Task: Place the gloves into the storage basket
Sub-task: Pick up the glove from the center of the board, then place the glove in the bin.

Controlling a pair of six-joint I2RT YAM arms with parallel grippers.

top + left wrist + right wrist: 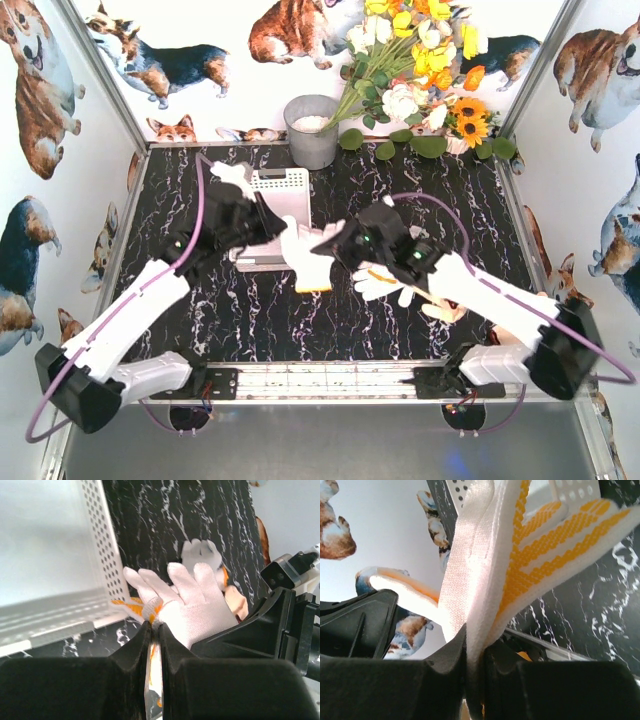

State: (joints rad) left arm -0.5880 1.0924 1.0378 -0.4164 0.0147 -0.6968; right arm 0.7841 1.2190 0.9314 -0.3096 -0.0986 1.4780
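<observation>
A black marbled table (pixel 250 310) is filling the floor of the booth. A grey bucket (pixel 312 130) is standing upright at its far edge, holding something white. Just to the bucket's right, a bouquet (pixel 420 60) of yellow, white and orange flowers is lying toward the far right corner, its green leaves (pixel 400 145) spilling onto the tabletop. Corgi pictures (pixel 40 80) are covering the white walls. A metal rail (pixel 330 378) is running along the near edge.

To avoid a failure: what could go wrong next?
Both the left gripper and right gripper seem shut on one glove; pulling apart could stretch it or tear it loose. It is outside the basket, so releasing now would likely miss. The right arm may drag the other gloves beneath it.
</observation>
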